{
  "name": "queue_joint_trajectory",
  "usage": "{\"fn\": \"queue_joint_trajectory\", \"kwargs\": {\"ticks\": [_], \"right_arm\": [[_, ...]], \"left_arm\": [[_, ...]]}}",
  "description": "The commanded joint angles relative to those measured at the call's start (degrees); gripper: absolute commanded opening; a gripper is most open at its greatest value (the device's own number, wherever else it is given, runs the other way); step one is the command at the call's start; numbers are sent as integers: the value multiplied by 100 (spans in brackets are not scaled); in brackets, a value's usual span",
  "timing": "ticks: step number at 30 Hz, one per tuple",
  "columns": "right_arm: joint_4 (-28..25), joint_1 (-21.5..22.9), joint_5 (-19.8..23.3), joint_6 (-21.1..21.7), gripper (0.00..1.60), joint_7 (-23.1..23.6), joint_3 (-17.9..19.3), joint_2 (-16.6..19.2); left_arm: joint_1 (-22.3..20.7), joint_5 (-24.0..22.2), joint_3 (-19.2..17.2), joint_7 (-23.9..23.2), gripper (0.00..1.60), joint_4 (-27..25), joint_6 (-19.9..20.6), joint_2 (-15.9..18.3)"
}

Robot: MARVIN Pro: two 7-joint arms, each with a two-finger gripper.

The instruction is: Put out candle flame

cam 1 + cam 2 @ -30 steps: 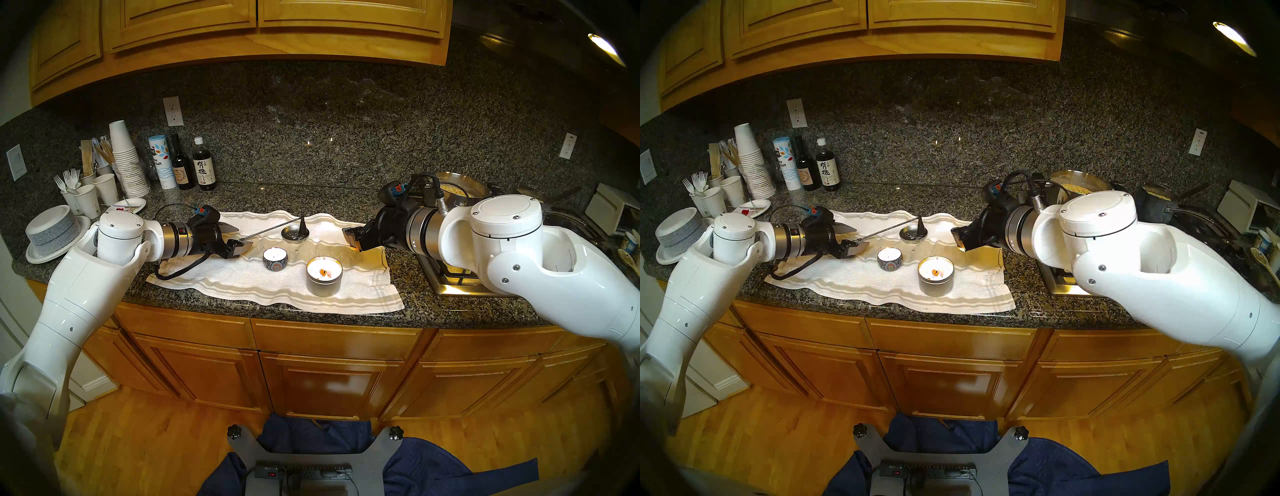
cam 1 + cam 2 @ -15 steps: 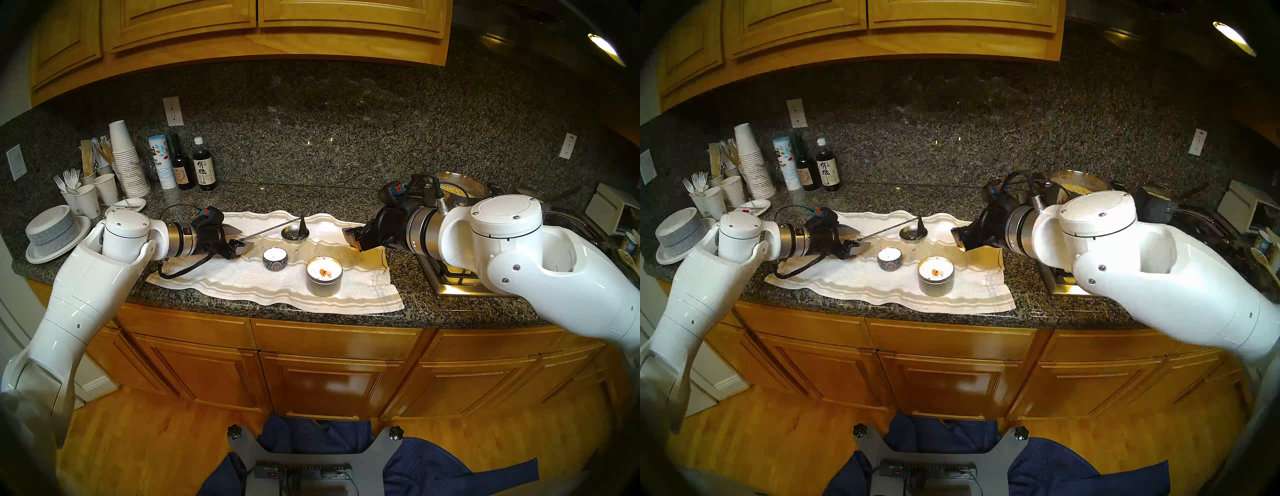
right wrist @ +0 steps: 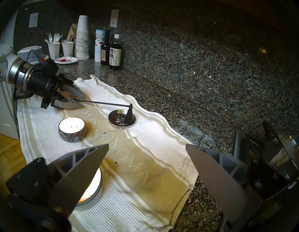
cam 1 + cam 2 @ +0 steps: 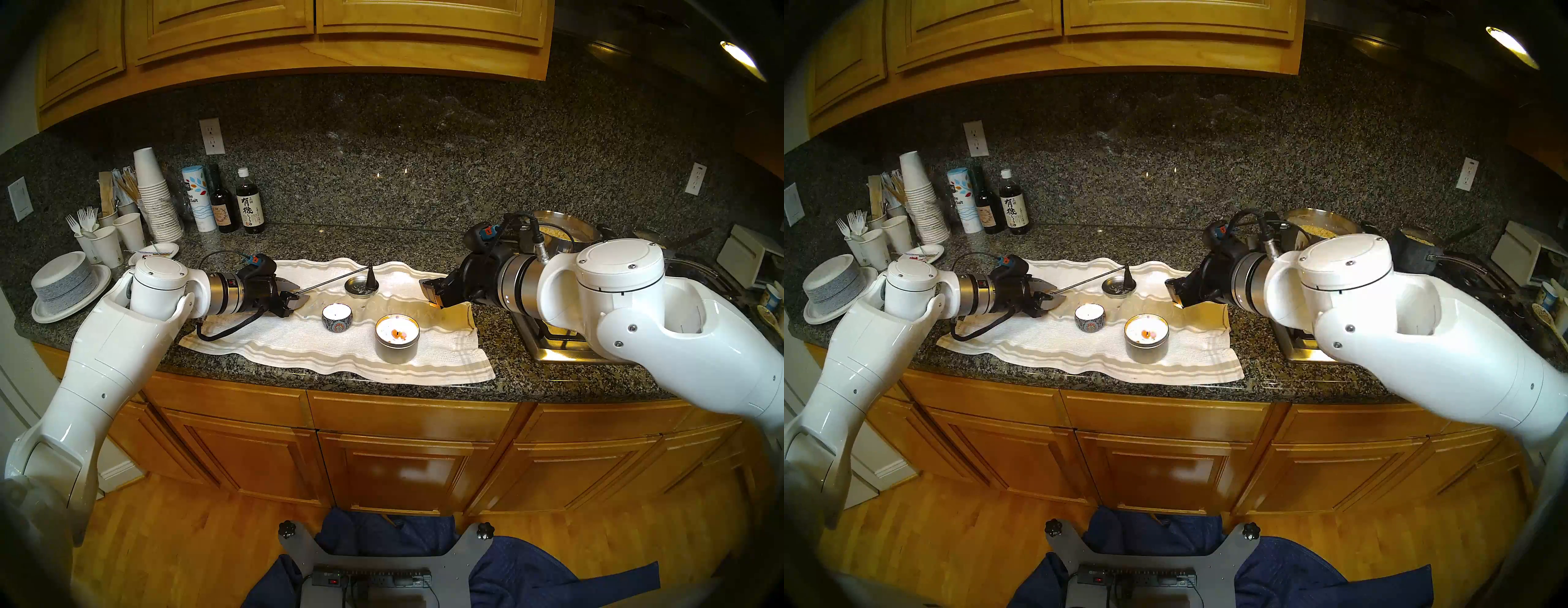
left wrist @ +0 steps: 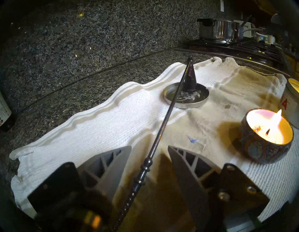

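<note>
counter [image 4: 530, 378] under striped towel [image 4: 297, 348] | right end effector [image 4: 432, 293] spread, right of snuffer, over towel edge | left end effector [image 5: 149, 155] spread around snuffer [image 5: 163, 128] handle, not pinching | tin candle [image 4: 397, 337] and patterned candle [image 5: 265, 139] lit, nearer than snuffer | snuffer cone in tin lid [image 5: 186, 103]

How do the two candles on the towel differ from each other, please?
The small candle sits in a patterned, rounded bowl; the large candle sits in a plain, straight-sided metal tin. The small candle is lower and narrower than the large candle. The small candle lies nearer the left hand, the large candle nearer the right hand. Both are lit and stand upright on the towel.
</note>
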Motion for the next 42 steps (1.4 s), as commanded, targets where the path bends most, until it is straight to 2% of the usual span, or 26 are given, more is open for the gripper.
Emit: {"fn": "queue_joint_trajectory", "kwargs": {"ticks": [1, 3, 4, 5, 20, 21, 22, 29, 33, 35, 37, 42], "right_arm": [[-5, 147, -24, -42, 160, -1, 145, 1], [-5, 147, -24, -42, 160, -2, 144, 1], [-5, 147, -24, -42, 160, -2, 144, 1], [-5, 147, -24, -42, 160, -2, 144, 1], [-5, 148, -24, -42, 160, -2, 144, 1], [-5, 148, -24, -42, 160, -2, 144, 1], [-5, 148, -23, -42, 160, -2, 143, 1], [-5, 147, -23, -42, 160, -4, 143, 1], [-5, 147, -23, -42, 160, -4, 142, 1], [-5, 147, -23, -42, 160, -4, 142, 1], [-5, 148, -23, -42, 160, -4, 142, 1], [-5, 148, -23, -42, 160, -3, 143, 2]], "left_arm": [[-328, 41, -40, -45, 99, -5, 6, 19], [-347, 68, -26, -53, 96, 15, 9, 10], [-354, 78, -23, -58, 83, 25, 8, 4], [-361, 88, -20, -62, 79, 35, 8, -1], [-390, 195, 13, -90, 72, 57, 43, -73], [-388, 200, 11, -95, 67, 56, 41, -77], [-373, 203, 1, -87, 55, 22, 42, -84], [-322, 182, -68, -53, 43, -121, 36, -61], [-265, 147, -129, -37, 8, -255, 58, 1], [-249, 135, -142, -38, 8, -283, 61, 13], [-200, 95, -179, -56, 0, -343, 47, 39], [-109, 61, -221, -60, 0, -455, 38, 86]]}}
